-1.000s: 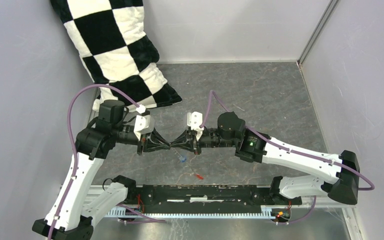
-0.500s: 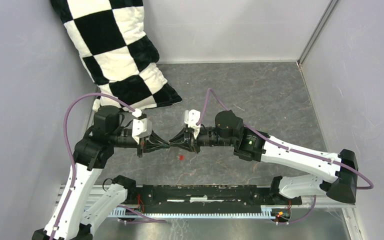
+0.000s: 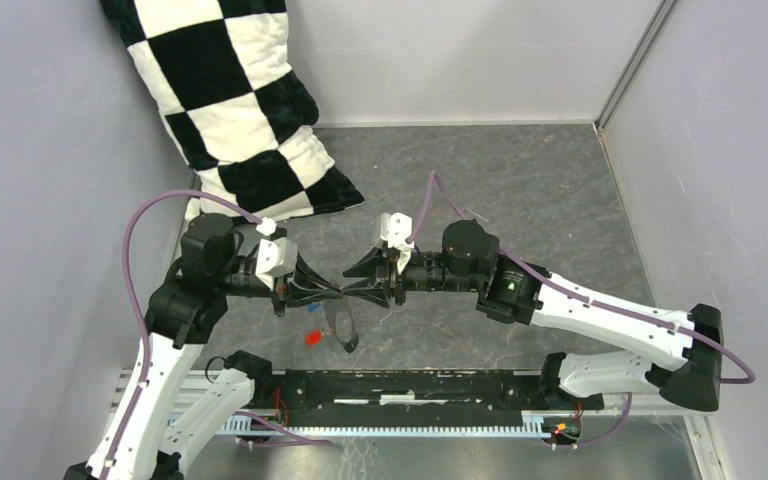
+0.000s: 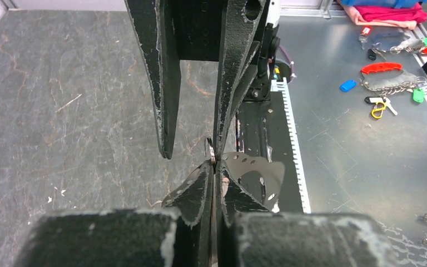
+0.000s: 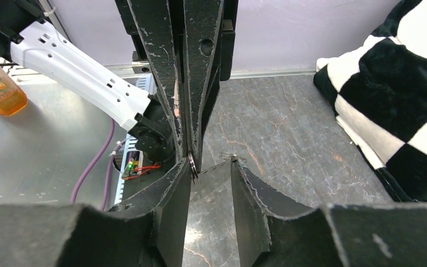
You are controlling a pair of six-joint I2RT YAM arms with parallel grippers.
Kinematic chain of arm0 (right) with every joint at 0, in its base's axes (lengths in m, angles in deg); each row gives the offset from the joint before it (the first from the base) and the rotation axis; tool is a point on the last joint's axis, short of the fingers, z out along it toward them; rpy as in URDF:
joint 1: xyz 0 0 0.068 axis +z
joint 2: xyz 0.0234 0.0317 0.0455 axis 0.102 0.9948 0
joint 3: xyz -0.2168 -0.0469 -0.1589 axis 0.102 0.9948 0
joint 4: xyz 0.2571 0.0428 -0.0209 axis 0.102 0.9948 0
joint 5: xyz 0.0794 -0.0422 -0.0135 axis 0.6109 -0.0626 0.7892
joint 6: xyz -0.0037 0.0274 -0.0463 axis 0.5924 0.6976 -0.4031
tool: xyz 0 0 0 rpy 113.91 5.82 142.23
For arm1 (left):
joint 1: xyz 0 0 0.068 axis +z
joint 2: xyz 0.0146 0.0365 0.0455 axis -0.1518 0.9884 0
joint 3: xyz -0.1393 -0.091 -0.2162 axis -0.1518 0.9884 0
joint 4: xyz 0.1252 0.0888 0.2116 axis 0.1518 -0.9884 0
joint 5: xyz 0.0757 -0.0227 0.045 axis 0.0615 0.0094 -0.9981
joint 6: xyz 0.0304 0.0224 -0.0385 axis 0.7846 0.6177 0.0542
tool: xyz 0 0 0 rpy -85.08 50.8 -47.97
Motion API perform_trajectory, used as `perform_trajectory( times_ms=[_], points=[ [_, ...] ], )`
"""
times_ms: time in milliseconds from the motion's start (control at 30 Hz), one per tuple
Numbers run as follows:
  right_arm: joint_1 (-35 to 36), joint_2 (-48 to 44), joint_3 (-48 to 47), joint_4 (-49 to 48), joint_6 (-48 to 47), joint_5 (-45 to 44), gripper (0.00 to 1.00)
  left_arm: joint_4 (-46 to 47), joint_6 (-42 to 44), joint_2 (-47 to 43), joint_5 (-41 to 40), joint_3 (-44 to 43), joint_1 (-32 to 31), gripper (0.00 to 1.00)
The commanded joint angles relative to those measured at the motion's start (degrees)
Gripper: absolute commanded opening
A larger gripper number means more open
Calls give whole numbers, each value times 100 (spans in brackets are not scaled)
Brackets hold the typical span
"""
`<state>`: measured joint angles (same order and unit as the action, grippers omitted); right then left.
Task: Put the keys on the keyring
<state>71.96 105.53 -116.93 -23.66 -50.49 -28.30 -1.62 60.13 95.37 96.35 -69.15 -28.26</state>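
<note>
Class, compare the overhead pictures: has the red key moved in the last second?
Yes. The red key has shifted left: from above the middle of the black base rail to near its left end.

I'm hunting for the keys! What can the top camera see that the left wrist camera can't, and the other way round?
Only top: the checkered pillow, the red key and the blue key. Only left wrist: spare coloured tags and a pink cloth past the table's edge. Both: the shut left hand pinching the keyring, tip to tip with the open right hand, over the grey table.
</note>
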Motion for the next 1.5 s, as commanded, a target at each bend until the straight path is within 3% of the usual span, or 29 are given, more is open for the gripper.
perform_trajectory(
  times_ms=[0,67,133,333,367,433,533,633,800,933,1467],
  points=[
    [204,-177,-131,-801,319,794,39,984,-364,40,-173,67,-15,2],
    [192,-191,-152,-693,268,903,34,1086,-468,35,-171,63,-16,2],
    [186,-169,-218,-487,217,999,20,1185,-570,29,-185,59,-16,2],
    [192,-171,-399,234,-78,1149,1,1215,-639,-3,-247,30,-16,2],
    [185,-187,-429,330,-108,1113,3,1222,-621,-12,-272,32,-16,2],
    [187,-235,-472,416,-152,998,29,1260,-652,-27,-326,32,-14,2],
    [192,-451,-528,674,-226,323,55,1309,-678,-31,-226,17,-14,2],
    [182,-823,-435,533,-379,-152,62,1388,-654,-35,16,-9,-11,2],
    [184,-1332,-72,223,-398,-467,63,1774,-628,-145,677,-47,-16,2],
    [178,-1571,410,-254,-284,-608,59,2074,-694,-225,926,-101,-16,2],
    [197,-1219,1204,-2121,442,-23,41,2154,-466,-182,1302,-293,-16,2]
  ],
)
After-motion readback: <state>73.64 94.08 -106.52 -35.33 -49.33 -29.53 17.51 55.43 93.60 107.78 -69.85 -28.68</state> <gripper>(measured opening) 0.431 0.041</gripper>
